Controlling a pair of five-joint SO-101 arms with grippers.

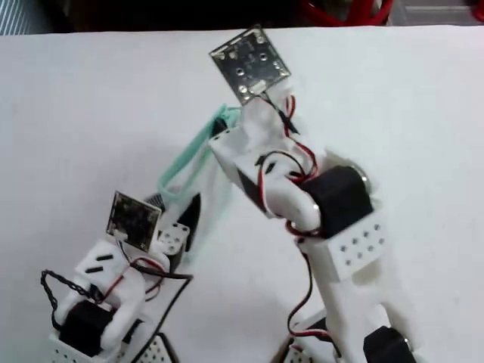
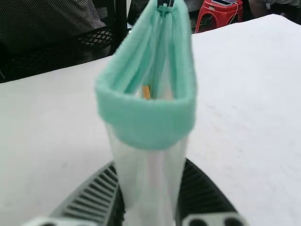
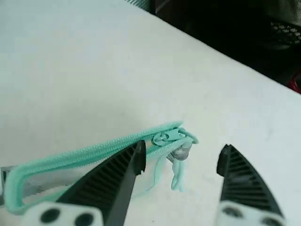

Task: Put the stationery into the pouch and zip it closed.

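A clear pouch [image 1: 203, 175] with a mint-green zipper band [image 1: 190, 151] lies stretched between the two arms. My left gripper [image 2: 150, 200] is shut on one end of the pouch [image 2: 148, 160], and in the high view it sits at the lower left [image 1: 183, 219]. Something yellow [image 2: 146, 92] shows inside the pouch through its mouth. At the other end, my right gripper [image 3: 183, 149] is open and straddles the zipper slider [image 3: 169, 137]. The slider's pull tab [image 3: 178, 153] hangs between the fingers without touching them. In the high view the right gripper [image 1: 225, 128] is over the pouch's far end.
The white table [image 1: 83, 113] has free room on all sides of the pouch. A red stool [image 2: 218, 12] and a black mesh chair [image 2: 47, 28] stand beyond the far edge. The right arm's body [image 1: 333, 204] and red wires cover the table's middle right.
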